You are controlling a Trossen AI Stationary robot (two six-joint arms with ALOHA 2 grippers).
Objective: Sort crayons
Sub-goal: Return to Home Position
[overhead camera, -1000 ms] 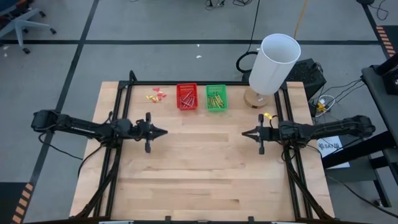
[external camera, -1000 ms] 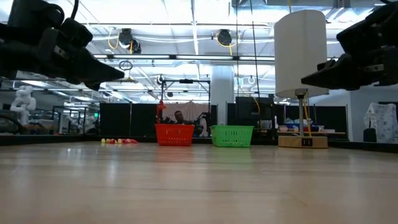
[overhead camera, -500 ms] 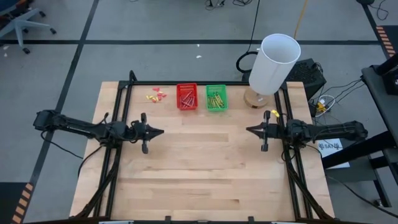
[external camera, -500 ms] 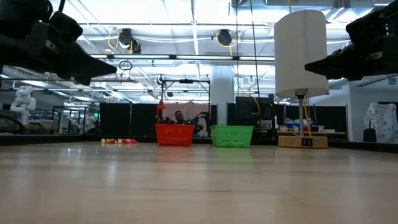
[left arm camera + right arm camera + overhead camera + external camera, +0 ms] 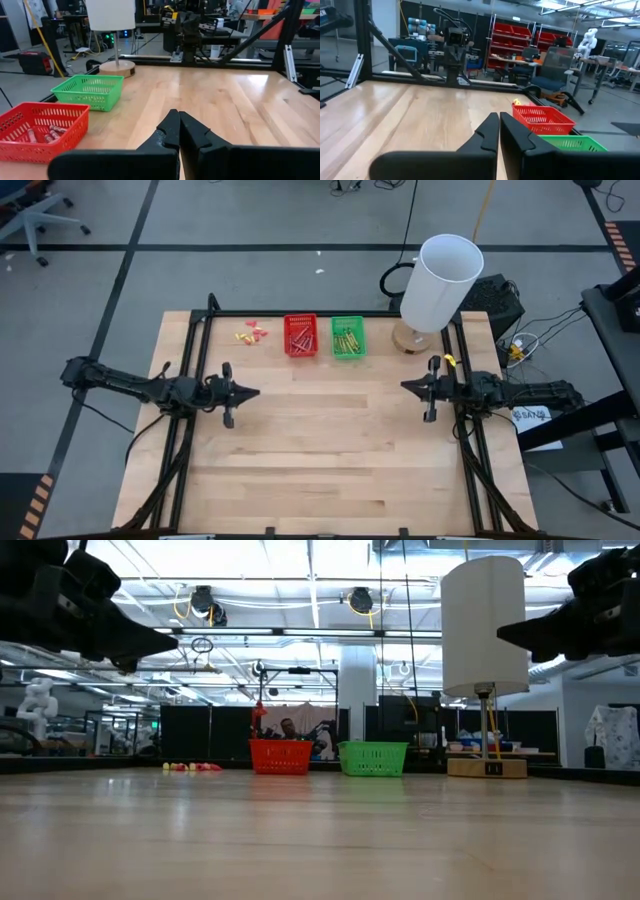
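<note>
Pale wood planks make up the tabletop (image 5: 330, 460), framed by black rails, with a white-shaded lamp (image 5: 440, 280) standing at its far right corner. Two small baskets sit side by side against the middle of the far edge: the red basket (image 5: 300, 336) toward the left arm's side and the green basket (image 5: 347, 337) just beside it toward the right. The reddish-brown crayons (image 5: 300, 339) lie flat in a loose jumble inside the red basket, pointing several ways. The yellow-green crayons (image 5: 346, 340) lie in the green basket, most with their long axes running roughly from the far edge toward the near one. A few yellow and pink scraps (image 5: 252, 333) lie on the bare wood just left of the red basket. The left gripper (image 5: 253, 392) hangs above the left half of the tabletop, pointing inward, its fingers pressed together on nothing. The right gripper (image 5: 404, 387) mirrors it over the right half, likewise closed and empty. Both sets of crayons are well apart from either pair of jaws, farther toward the far edge and between the two grippers.
</note>
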